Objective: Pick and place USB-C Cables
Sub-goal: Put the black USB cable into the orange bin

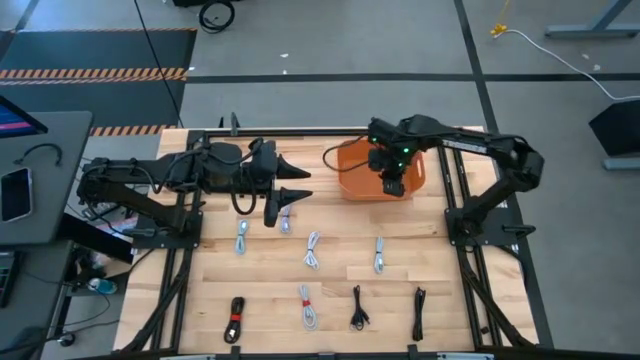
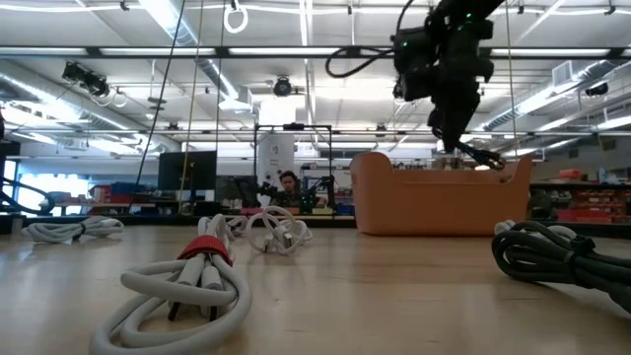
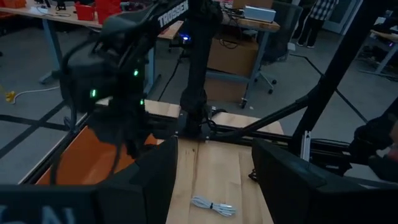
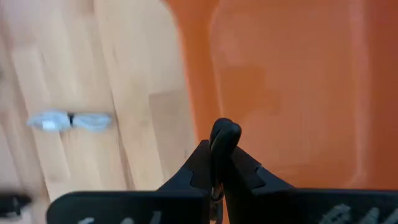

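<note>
A wooden worktop (image 1: 330, 300) seen from above, with two dark robot arms and an orange bin (image 1: 355, 180) near its far edge. The right gripper (image 1: 392, 185) hangs over the bin, its fingers closed on a black cable (image 4: 222, 138); the right wrist view shows the dark loop pinched between them with the orange floor of the bin below. The low view shows a dark cable end dangling just above the bin's rim. This cable looks about to be dropped in, though it is not yet released.

The left gripper (image 1: 278, 197) waits over the far left part of the worktop, fingers spread apart and holding nothing.

Most of the job seems still to be done. Eight bundled USB-C Cables (image 1: 312, 250) lie on the worktop in two rows: four pale ones in the nearer-to-bin row, and in the front row a black one with a red band (image 1: 235, 318), a pale one (image 1: 308, 308) and two black ones. Whether the bin already holds any cables cannot be told.
</note>
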Controlling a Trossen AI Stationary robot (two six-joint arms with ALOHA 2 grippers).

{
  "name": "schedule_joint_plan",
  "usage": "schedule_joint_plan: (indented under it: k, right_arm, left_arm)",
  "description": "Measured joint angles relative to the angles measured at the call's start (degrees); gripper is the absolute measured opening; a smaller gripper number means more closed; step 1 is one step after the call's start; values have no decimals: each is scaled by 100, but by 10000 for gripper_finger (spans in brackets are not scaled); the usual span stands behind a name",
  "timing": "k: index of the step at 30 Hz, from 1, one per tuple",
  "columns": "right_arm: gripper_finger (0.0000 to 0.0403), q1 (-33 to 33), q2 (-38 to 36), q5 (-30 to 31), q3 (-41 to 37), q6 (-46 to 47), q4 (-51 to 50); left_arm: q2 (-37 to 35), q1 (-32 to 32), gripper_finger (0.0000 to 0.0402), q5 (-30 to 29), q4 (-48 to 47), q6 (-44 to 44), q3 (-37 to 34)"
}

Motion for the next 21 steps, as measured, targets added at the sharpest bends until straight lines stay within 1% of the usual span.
schedule_joint_plan:
  k: [4, 11, 15, 21]
  right_arm:
    - [20, 112, 490, 12, 192, -645, -70]
    - [20, 128, 1237, 408, 772, -1395, -107]
    - [20, 113, 1576, 467, 1062, -1621, -123]
    - [20, 119, 1893, 365, 1102, -1661, -145]
  left_arm:
    - [0, 0, 213, 0, -1, -80, 0]
    - [0, 0, 213, 0, 0, -80, 0]
    - [0, 0, 213, 0, -2, -80, -2]
    - [0, 0, 213, 0, -2, -80, -2]
